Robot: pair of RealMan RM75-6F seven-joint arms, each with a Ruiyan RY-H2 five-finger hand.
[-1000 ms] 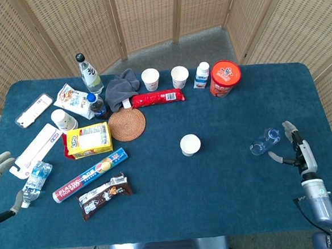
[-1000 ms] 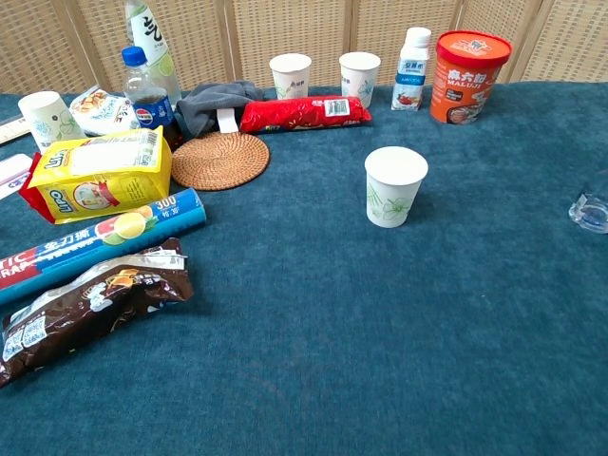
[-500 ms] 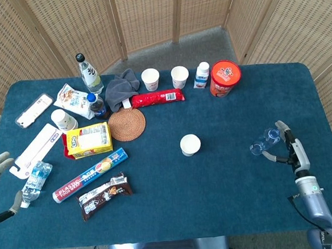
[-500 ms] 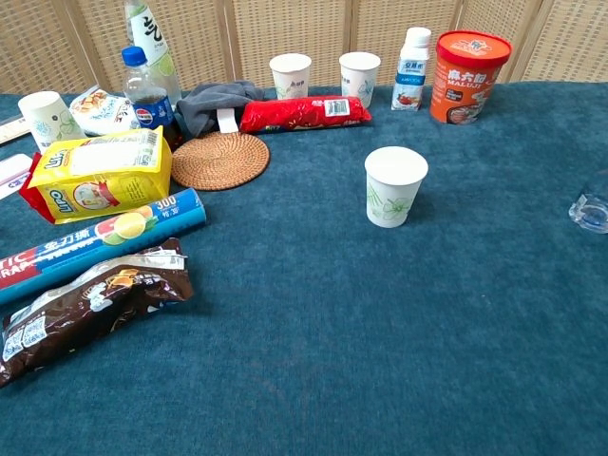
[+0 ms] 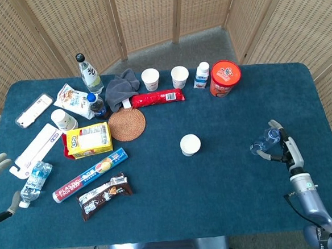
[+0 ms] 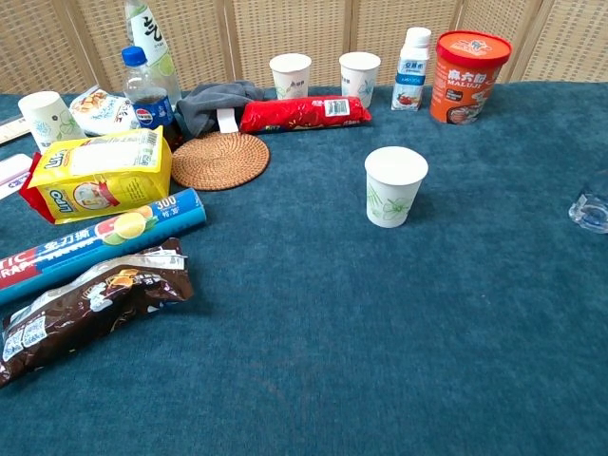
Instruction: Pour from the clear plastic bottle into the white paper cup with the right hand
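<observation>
Right robot hand (image 5: 284, 148) beside flat-lying, diagonal bottle (image 5: 264, 141)

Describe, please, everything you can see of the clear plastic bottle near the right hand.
The clear plastic bottle is small, see-through with a bluish tint, and looks empty or nearly so. It lies on its side on the blue tablecloth, toward the table's right edge and to the right of the lone white paper cup. The right hand is right beside it with fingers spread; whether they touch it cannot be told. In the chest view only its end shows at the frame's edge.
</observation>
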